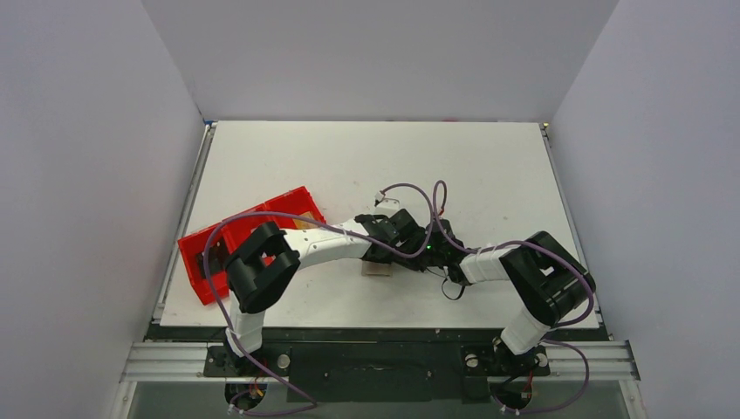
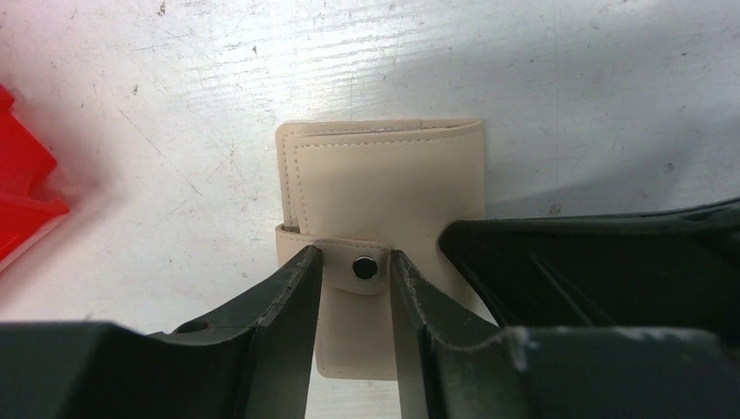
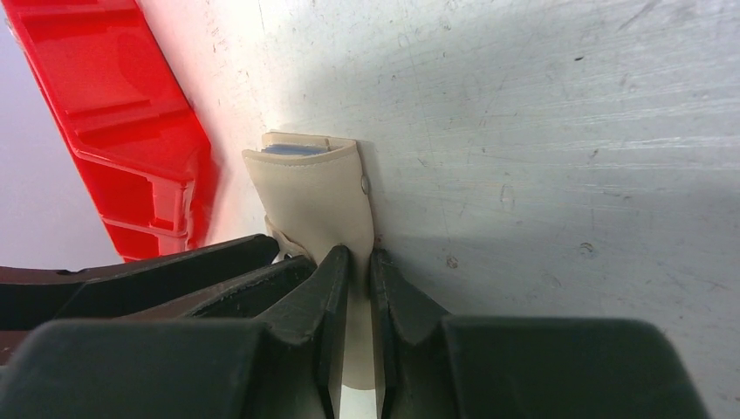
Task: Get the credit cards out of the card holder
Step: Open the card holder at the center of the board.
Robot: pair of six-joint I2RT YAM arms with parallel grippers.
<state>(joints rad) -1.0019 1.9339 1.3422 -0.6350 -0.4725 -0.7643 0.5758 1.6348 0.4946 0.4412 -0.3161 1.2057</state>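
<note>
The card holder (image 2: pixel 384 183) is a beige leather wallet with a snap strap, lying on the white table below the two wrists (image 1: pixel 377 269). My left gripper (image 2: pixel 353 257) has its fingers still slightly open over the strap, the snap button (image 2: pixel 365 268) between them. My right gripper (image 3: pixel 356 255) is shut on a thin edge of the holder (image 3: pixel 310 196), which stands up from the table in that view. A pale bluish credit card (image 3: pixel 292 149) shows its edge at the holder's far end. Any other card is hidden inside.
A red tray (image 1: pixel 218 240) lies at the left, close beside the holder (image 3: pixel 113 96) (image 2: pixel 22 201). The two grippers crowd each other: the right one's black body (image 2: pixel 593 262) fills the right of the left wrist view. Bare white table stretches behind.
</note>
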